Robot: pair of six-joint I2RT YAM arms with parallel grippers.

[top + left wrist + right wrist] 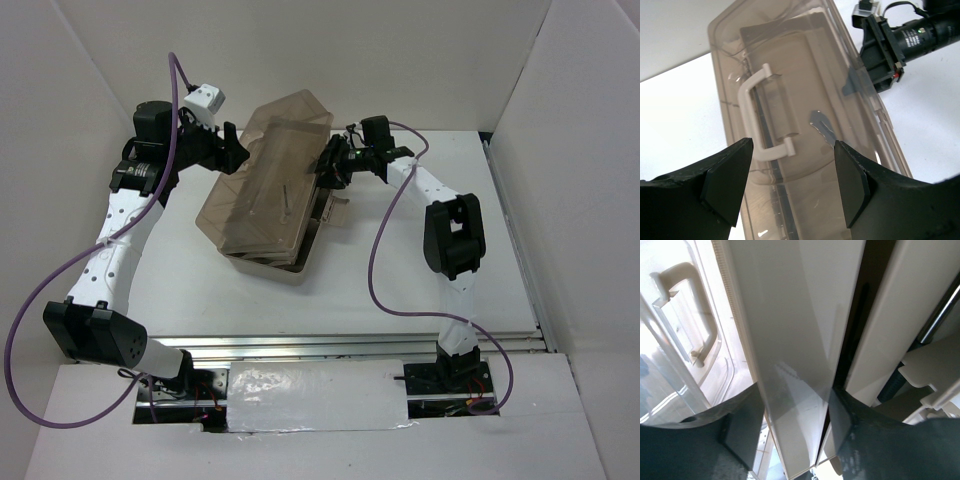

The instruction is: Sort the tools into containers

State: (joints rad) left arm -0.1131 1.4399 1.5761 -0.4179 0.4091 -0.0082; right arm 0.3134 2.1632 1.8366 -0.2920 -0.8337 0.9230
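Spread wide, the left claw [792, 145] hangs over the toolbox [285, 268] in the middle of the worktop [300, 310], while the right claw [795, 390] pinches the translucent lid [270, 180] by its rim (light, slick, bendy plastic, I judge, better gripped at the pale handle [751, 100]).

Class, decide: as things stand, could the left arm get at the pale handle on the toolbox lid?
Probably yes: the open left gripper faces the handle on the lid, nothing between.

Bright, even light from above washes the white table [200, 290] and walls [400, 60], leaving shadows soft and short. The right wrist view glares white through the lid [660, 355] at left, and its near fingers [742, 435] blur.
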